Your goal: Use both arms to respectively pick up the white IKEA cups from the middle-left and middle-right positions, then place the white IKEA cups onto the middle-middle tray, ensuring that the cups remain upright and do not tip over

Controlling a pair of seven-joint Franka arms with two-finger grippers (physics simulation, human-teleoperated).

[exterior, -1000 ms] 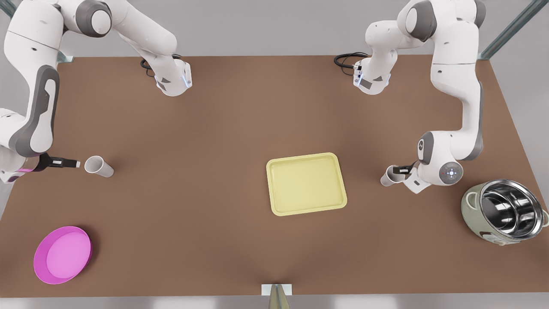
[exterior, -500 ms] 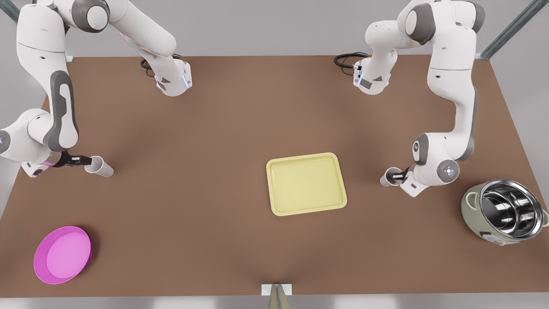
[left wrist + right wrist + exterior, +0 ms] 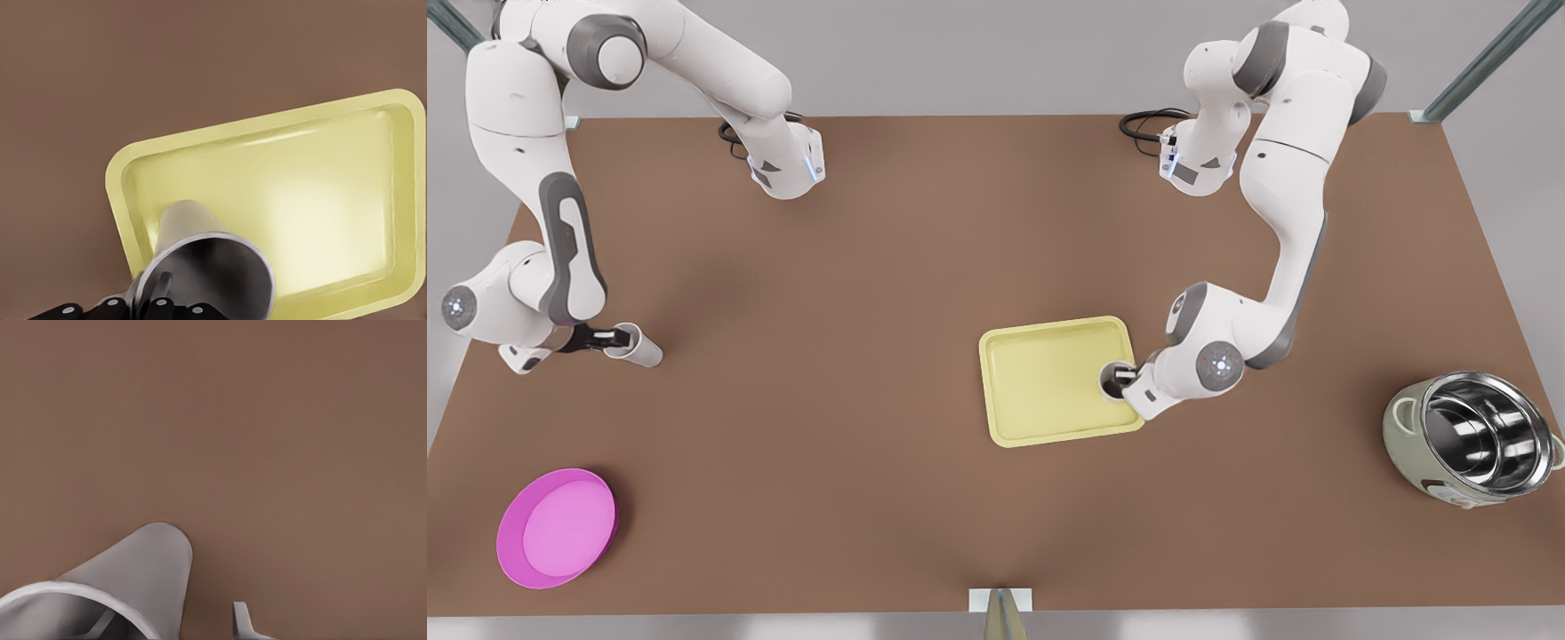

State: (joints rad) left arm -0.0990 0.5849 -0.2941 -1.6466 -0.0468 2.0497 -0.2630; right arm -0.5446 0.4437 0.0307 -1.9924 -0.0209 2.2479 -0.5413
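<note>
Front view shows your left gripper (image 3: 1122, 377) has carried its cup (image 3: 1112, 380), pinched at the rim, over the tray (image 3: 1049, 373). Your right gripper (image 3: 615, 338), middle left, seems to straddle the other cup's (image 3: 636, 346) rim, possibly unclamped.

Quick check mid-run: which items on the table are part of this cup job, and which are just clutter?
Job items:
- tray
- cup over the tray, held by the left gripper
- cup on the table, with the right gripper at its rim

Clutter:
- pink dish
- steel-lined pot
</note>
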